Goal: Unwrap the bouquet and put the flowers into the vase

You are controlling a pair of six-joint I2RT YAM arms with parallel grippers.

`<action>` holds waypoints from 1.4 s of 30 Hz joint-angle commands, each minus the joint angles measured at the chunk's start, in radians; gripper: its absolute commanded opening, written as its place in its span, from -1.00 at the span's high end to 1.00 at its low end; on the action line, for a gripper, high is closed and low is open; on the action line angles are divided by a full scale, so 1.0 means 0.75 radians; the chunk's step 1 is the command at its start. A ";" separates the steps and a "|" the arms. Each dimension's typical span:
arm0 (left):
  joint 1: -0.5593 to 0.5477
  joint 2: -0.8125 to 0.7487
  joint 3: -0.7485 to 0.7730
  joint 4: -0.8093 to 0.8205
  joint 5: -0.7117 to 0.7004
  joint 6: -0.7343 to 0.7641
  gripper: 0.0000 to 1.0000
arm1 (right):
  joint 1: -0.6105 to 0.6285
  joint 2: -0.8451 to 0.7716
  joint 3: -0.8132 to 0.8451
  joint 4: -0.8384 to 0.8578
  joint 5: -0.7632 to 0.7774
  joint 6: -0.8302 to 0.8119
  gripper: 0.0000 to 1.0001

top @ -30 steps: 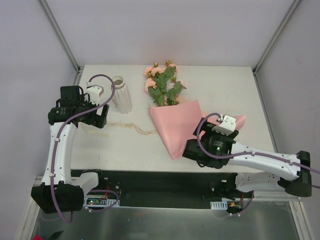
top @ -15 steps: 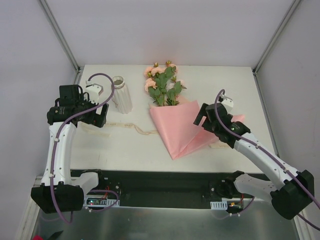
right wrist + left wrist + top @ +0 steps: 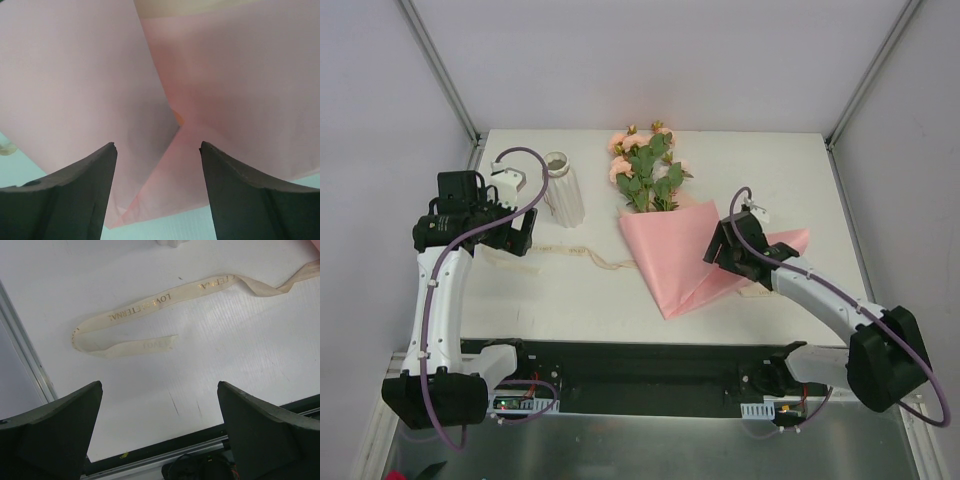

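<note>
Overhead, we see the bouquet point(image 3: 672, 258) lying flat near the middle of the table point(image 3: 790, 170). Its long axis runs near to far with a slight lean: the cone's tip points at the near edge and the flowers point(image 3: 645, 168) point at the far edge. One flap of the pink paper spreads out to the right. The vase point(image 3: 563, 190) stands upright just left of the blooms, apart from them. A cream ribbon point(image 3: 582, 256) trails loose across the table from the cone's left edge toward the left gripper point(image 3: 510, 235), which hangs above the ribbon's end. The right gripper point(image 3: 722, 246) sits over the cone's right side, where the flap folds out. From the left wrist, we see the left gripper point(image 3: 159, 387) with its jaws wide apart and nothing between them, above the looped, gold-lettered ribbon point(image 3: 150, 302) on the white table point(image 3: 235, 355). From the right wrist, we see the right gripper point(image 3: 157, 145) with its jaws apart, close over the pink paper of the bouquet point(image 3: 80, 75), and the fold line runs between them. Neither finger touches the paper.
</note>
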 commanded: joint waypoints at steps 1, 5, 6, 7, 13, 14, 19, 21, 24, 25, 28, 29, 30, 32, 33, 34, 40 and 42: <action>0.007 -0.023 0.030 -0.041 -0.004 0.004 -0.99 | -0.003 0.076 -0.023 0.152 -0.058 0.016 -0.34; 0.007 -0.021 0.055 -0.058 -0.012 0.004 -0.98 | 0.025 0.080 -0.013 0.232 -0.054 0.018 0.06; 0.007 -0.023 0.059 -0.060 -0.014 0.004 -0.98 | 0.054 0.078 0.001 0.235 -0.044 0.010 0.23; 0.005 -0.025 0.061 -0.066 -0.014 0.002 -0.98 | 0.072 0.070 0.034 0.245 -0.036 -0.017 0.31; 0.005 -0.013 0.083 -0.060 -0.041 -0.043 -0.98 | 0.314 0.086 0.247 0.255 0.015 -0.192 0.59; 0.007 -0.007 0.091 -0.060 -0.051 -0.055 -0.98 | 0.352 0.097 0.312 0.257 0.021 -0.253 0.60; 0.009 0.030 0.149 -0.029 -0.171 -0.141 -0.99 | 0.590 0.276 0.500 0.265 -0.040 -0.381 0.60; 0.009 0.034 0.159 -0.013 -0.218 -0.157 -0.98 | 0.675 0.380 0.578 0.280 -0.087 -0.403 0.60; 0.009 0.038 0.177 0.004 -0.302 -0.180 -0.98 | 0.772 0.540 0.668 0.290 -0.148 -0.420 0.61; 0.009 0.038 0.185 0.004 -0.323 -0.178 -0.98 | 0.790 0.577 0.733 0.290 -0.166 -0.424 0.61; 0.009 0.032 0.194 0.004 -0.343 -0.166 -0.98 | 0.848 0.716 0.858 0.294 -0.242 -0.428 0.61; 0.009 0.030 0.194 0.004 -0.350 -0.161 -0.98 | 0.860 0.747 0.895 0.294 -0.293 -0.430 0.61; 0.009 0.024 0.194 0.004 -0.352 -0.155 -0.98 | 0.876 0.804 0.928 0.294 -0.320 -0.434 0.61; 0.009 0.017 0.192 0.002 -0.362 -0.149 -0.98 | 0.893 0.853 1.025 0.296 -0.438 -0.438 0.61; 0.009 0.011 0.192 0.004 -0.364 -0.145 -0.98 | 0.907 0.900 1.059 0.296 -0.475 -0.448 0.60; 0.009 0.011 0.194 0.002 -0.362 -0.137 -0.98 | 0.919 0.923 1.099 0.288 -0.504 -0.454 0.61; 0.009 0.005 0.208 0.000 -0.427 -0.112 -0.98 | 0.966 1.040 1.319 0.192 -0.598 -0.520 -0.44; 0.007 0.003 0.202 -0.002 -0.415 -0.102 -0.98 | 0.964 0.983 1.276 0.192 -0.547 -0.536 -0.65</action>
